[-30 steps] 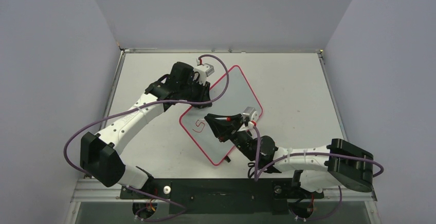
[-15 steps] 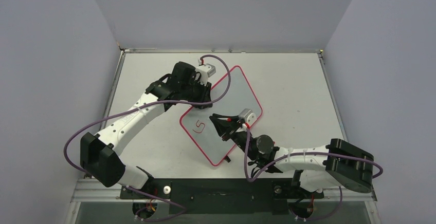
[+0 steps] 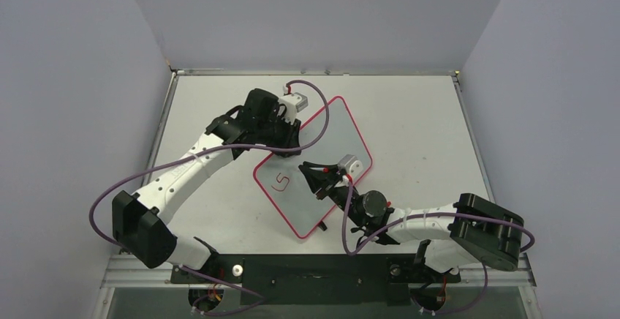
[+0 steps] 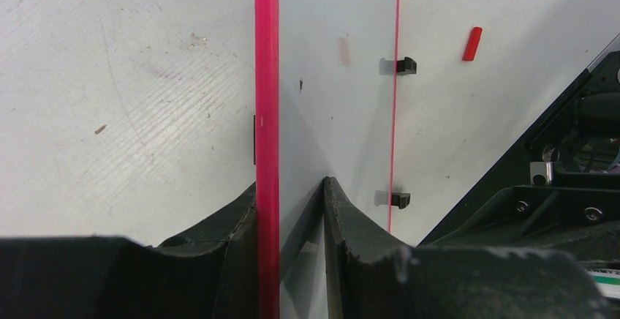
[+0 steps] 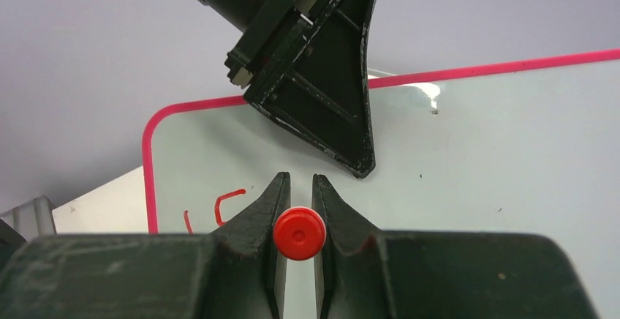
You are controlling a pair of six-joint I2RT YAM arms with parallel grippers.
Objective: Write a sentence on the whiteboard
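Since a second ago, the right arm [image 3: 431, 220] has shifted its elbow left. The right gripper [image 5: 300, 180] clamps a red marker [image 5: 299, 233] just beside the sentence [image 3: 282, 181], so far a lone "S". The left gripper [image 4: 290, 191] pinches the whiteboard [image 3: 322, 140] by its edge.

The table [image 3: 417, 114] is a pale grey-white slab with a thin metal rim [image 3: 314, 72] along its 12 o'clock edge. The left wrist view shows its surface scuffed and scratched. The board [image 3: 333, 143] sits near the centre, turned diagonally, with one corner toward 12 o'clock and the opposite corner toward 6. It does not lie flat. A small red cap [image 4: 472, 43] lies on the bare table, just off the board's edge that carries two black clips [image 4: 398, 65], at about 2 o'clock from the farther clip.
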